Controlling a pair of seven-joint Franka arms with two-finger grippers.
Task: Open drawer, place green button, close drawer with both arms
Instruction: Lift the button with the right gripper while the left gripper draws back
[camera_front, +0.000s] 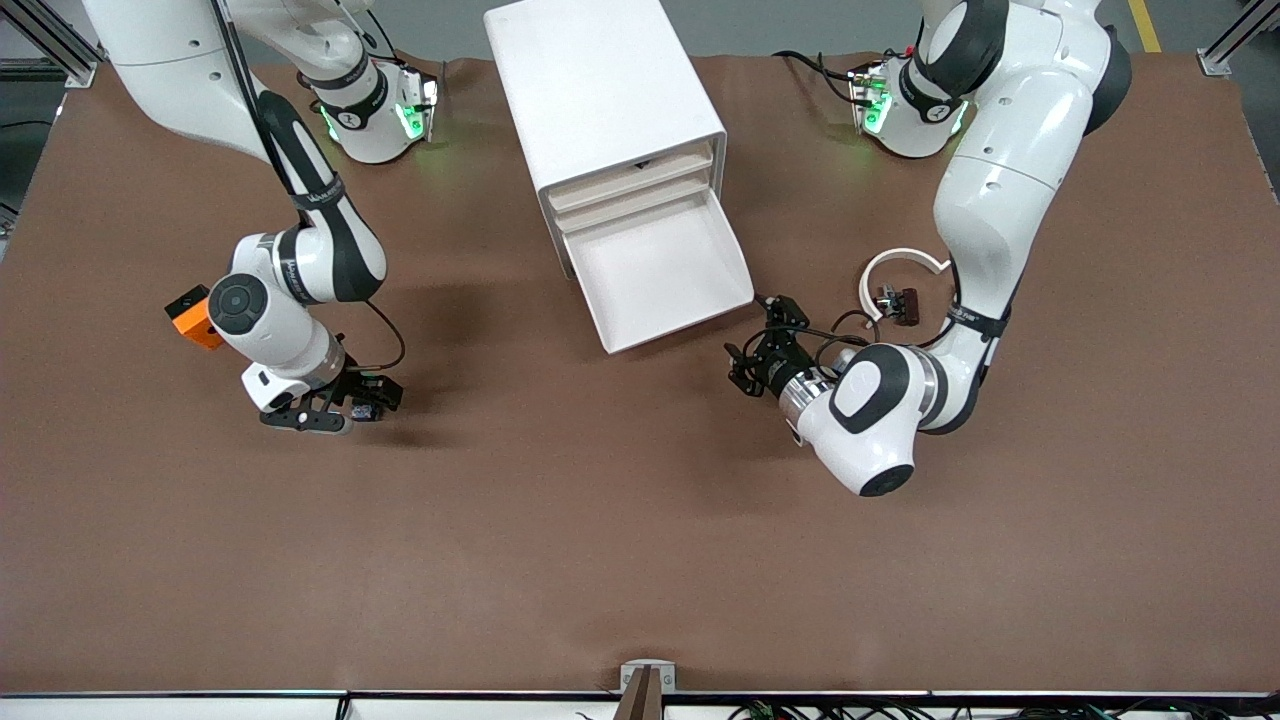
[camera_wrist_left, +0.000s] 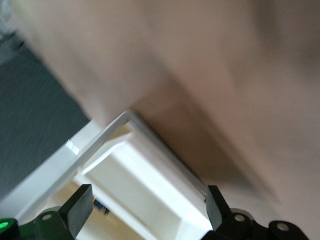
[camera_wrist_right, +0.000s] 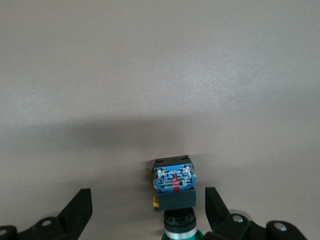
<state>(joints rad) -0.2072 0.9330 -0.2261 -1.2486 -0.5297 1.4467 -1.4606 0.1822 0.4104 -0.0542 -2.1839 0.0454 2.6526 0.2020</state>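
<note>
Brown table (camera_front: 640, 560) with pulled-out drawer (camera_front: 660, 270), button (camera_wrist_right: 175, 187) between spread right end effector (camera_wrist_right: 147, 210), left end effector (camera_wrist_left: 150, 210) likewise spread.

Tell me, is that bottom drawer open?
Open: the drawer sticks out of the cabinet, its white inside showing.

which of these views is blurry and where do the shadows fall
Left wrist view: smeared, the drawer soft-edged between the open left gripper. Right wrist view: sharp on the button, a broad shadow on the table above the open right gripper. Front view: crisp, soft shadows beside both arms.
</note>
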